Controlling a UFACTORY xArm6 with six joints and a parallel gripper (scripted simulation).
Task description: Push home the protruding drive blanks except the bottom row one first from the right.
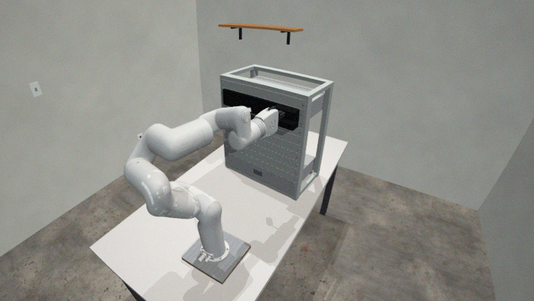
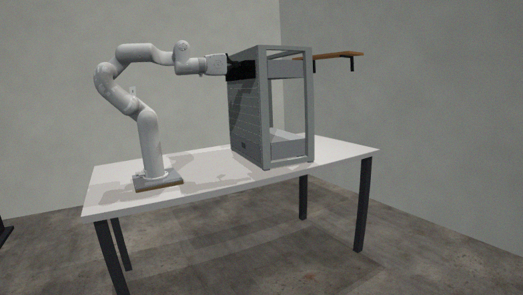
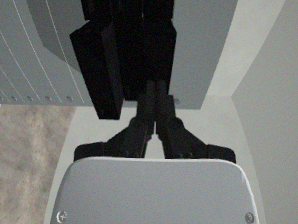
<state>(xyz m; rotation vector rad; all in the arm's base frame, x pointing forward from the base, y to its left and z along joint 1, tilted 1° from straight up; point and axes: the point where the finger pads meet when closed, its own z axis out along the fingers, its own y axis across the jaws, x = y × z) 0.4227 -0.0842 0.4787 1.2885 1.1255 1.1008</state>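
Up at the grey metal rack's [image 1: 315, 112] black storage chassis [image 1: 287, 117], the dark two-finger gripper [image 3: 156, 99] is pinched together, holding nothing. Fingertips touch a protruding black drive blank [image 3: 100, 70].

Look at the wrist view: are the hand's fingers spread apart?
No. The hand has its two fingers pressed together, tips at the black chassis front.
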